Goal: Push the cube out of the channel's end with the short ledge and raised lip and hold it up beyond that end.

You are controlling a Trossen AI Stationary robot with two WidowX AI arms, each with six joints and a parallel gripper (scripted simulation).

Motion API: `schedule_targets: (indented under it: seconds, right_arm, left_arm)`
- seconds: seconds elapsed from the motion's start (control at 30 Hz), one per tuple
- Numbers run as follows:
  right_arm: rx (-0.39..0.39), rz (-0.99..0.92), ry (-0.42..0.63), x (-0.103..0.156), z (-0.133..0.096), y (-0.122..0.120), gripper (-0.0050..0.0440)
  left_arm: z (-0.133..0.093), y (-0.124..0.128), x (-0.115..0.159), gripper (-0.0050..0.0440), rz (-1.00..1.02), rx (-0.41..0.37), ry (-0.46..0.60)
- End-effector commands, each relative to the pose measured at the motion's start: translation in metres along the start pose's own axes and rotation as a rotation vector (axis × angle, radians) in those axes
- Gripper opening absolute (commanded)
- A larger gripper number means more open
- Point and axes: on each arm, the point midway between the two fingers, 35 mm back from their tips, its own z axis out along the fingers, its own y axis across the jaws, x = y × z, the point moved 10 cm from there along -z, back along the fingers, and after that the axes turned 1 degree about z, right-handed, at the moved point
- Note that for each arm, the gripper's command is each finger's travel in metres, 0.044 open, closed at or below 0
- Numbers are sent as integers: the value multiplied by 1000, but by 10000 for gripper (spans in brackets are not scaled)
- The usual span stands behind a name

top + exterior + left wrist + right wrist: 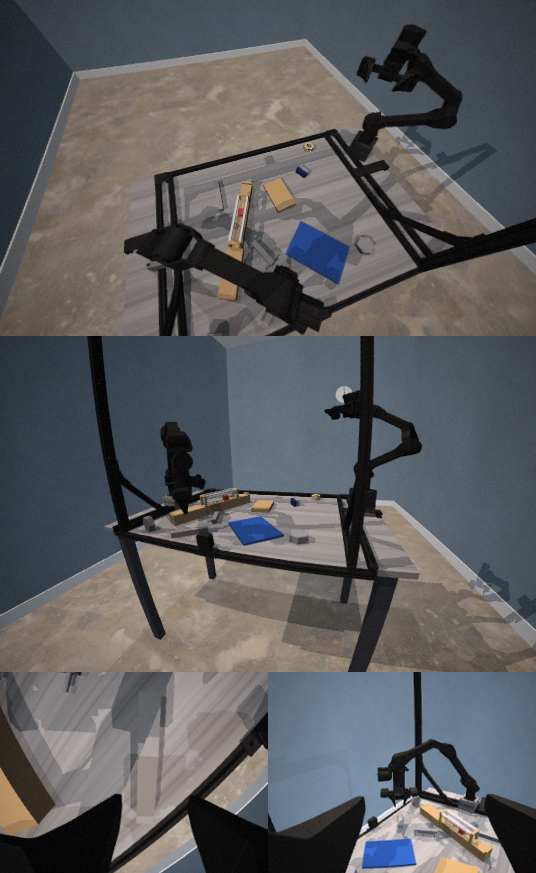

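The red cube [241, 212] [225, 497] [461, 831] sits inside the channel between its clear rails. The wooden channel's long ledge [228, 285] [187, 514] is at the near end in the top view; the short end [246, 187] [484, 851] is opposite. My left gripper [184, 510] [155, 801] [399, 807] points down, open and empty, above the table beside the long ledge. A pale grey bar [147, 793] [191, 532] lies below, between its fingertips in the left wrist view. My right gripper [381, 83] [426, 802] is open and empty, high above the opposite side.
A blue mat [318, 252] [255, 530] [388, 853], a wooden block [279, 194] [262, 506] and a grey hexagonal ring [365, 244] lie beside the channel. A grey bracket [264, 251] and a thin grey piece [220, 198] flank it. A small blue piece [302, 171] lies farther back.
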Motion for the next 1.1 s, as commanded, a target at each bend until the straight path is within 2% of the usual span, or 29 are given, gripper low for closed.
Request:
schedule_targets:
  seconds: [0.0,0.1,0.27,0.5,0.57,0.63,0.77,0.87,1.07]
  right_arm:
    - [-6,-4,-1,-2,-1,2,400]
    - [18,88,11,-10,5,-9,400]
    - [109,382,95,-31,36,-44,400]
    - [286,679,298,-39,111,-76,400]
    - [286,679,298,-39,111,-76,400]
    - [353,729,364,-37,136,-77,400]
    - [499,775,489,-29,189,-70,400]
    - [614,760,565,-19,229,-53,400]
    - [826,618,630,9,300,9,400]
  left_arm:
    - [6,-1,-1,200,3,-18,-2]
    - [6,-1,-1,272,3,-18,-2]
    - [6,-1,-1,392,3,-18,-2]
    - [6,-1,-1,400,3,-18,-2]
    - [6,-1,-1,400,3,-18,-2]
    - [6,-1,-1,400,3,-18,-2]
    - [6,-1,-1,400,3,-18,-2]
    - [6,-1,-1,400,3,-18,-2]
    - [6,-1,-1,400,3,-18,-2]
